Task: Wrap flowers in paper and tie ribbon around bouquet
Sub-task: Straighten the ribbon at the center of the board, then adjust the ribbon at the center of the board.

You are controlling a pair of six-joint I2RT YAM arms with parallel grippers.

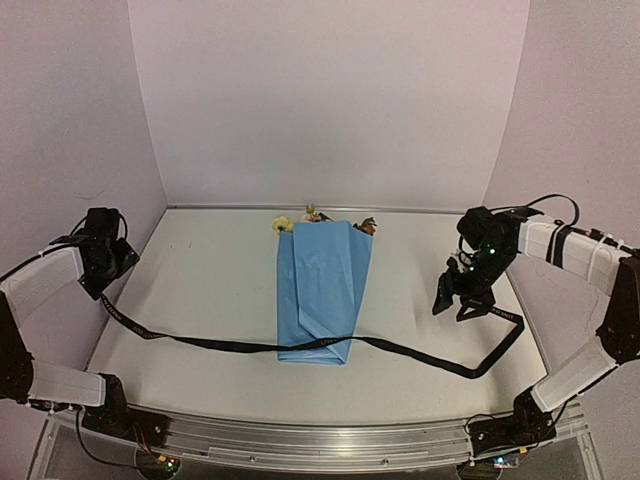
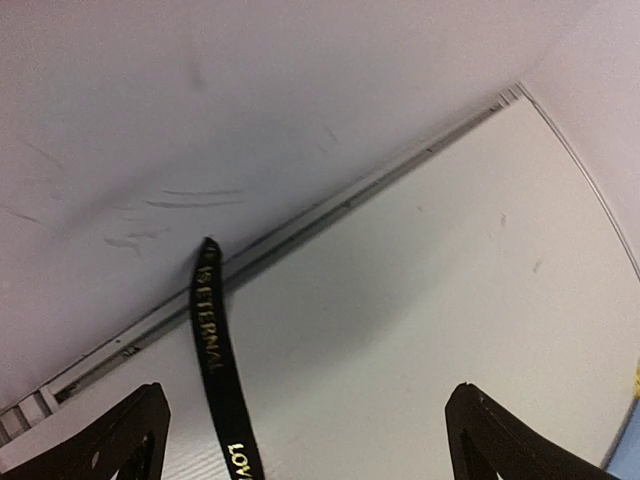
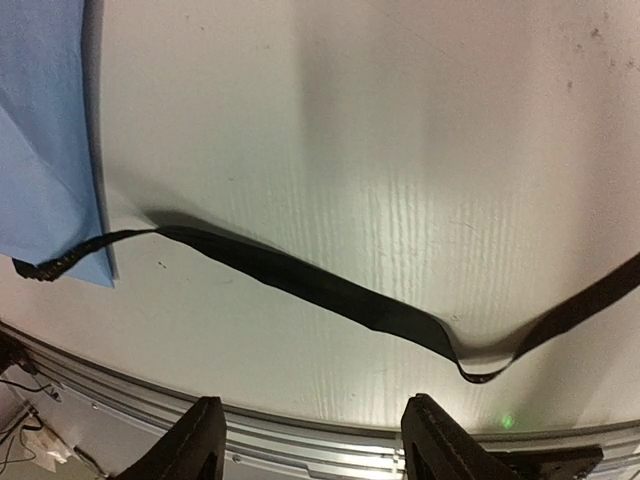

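Note:
The bouquet lies in the middle of the table, a light-blue paper (image 1: 322, 285) cone with the flowers (image 1: 312, 217) poking out of its far end. The black ribbon (image 1: 200, 342) runs from the left side across the cone's narrow near end and loops off to the right. My left gripper (image 1: 108, 280) hovers open at the left wall. In its wrist view the lettered ribbon (image 2: 212, 345) end lies loose between the spread fingers (image 2: 130, 440), touching neither. My right gripper (image 1: 458, 308) hangs open above the right stretch of ribbon (image 3: 350, 295), with the paper (image 3: 45, 130) corner at its left.
Pale walls close the table on the left, back and right. An aluminium rail (image 1: 320, 440) runs along the near edge, and a metal strip (image 2: 330, 210) lines the foot of the wall by the left gripper.

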